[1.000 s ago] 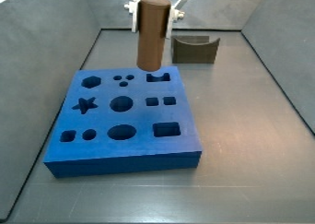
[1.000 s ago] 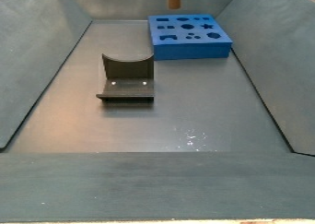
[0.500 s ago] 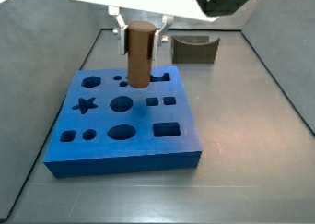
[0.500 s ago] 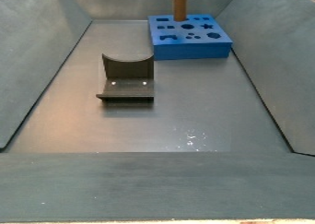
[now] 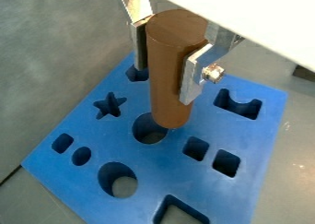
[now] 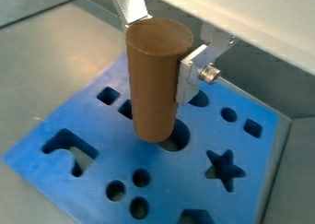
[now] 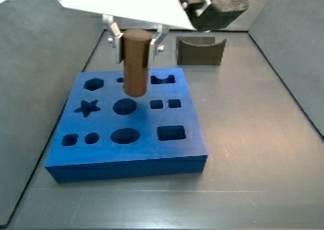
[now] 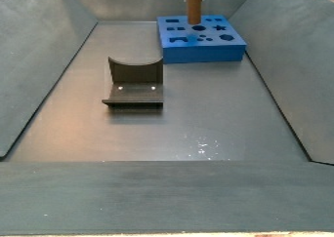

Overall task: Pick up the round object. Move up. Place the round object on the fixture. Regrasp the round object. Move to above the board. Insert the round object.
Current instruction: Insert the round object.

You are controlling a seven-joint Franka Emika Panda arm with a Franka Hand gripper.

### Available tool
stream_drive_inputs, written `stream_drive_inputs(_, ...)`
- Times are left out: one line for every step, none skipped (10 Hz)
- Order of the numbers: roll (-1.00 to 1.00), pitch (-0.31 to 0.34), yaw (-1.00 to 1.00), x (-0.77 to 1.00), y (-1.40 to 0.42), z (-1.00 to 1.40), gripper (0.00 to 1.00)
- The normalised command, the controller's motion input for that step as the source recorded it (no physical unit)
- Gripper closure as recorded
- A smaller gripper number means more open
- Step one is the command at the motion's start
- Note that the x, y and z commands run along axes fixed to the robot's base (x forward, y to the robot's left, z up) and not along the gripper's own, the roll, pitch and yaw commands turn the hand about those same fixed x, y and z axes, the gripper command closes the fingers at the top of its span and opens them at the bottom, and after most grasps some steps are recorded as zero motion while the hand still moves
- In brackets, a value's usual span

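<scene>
Now the gripper (image 5: 172,57) holds the round object (image 5: 174,71) upright over the board (image 7: 127,125) near the worktop's far edge; insertion into a round hole (image 5: 150,130) looks next, needing a straight descent.

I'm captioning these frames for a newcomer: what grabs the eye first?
The tall orange-brown round object stands upright, clamped in the gripper, its lower end just above a round hole in the blue board. Behind the board, in a side view, the dark fixture sits empty.
</scene>
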Motion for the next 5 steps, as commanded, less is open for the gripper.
stream_drive_inputs(0.0,-0.037,0.0,-0.38,-0.24,-0.05,1.0)
stream_drive_inputs(-0.01,0.0,0.0,0.0,0.0,-0.03,1.0)
stream_drive_inputs(-0.57,-0.1,0.0,0.0,0.09,-0.21,1.0)
stream_drive_inputs(-0.96,-0.06,0.0,0.0,0.28,-0.22,1.0)
stream_drive_inputs(-0.01,0.0,0.0,0.0,0.0,0.0,1.0)
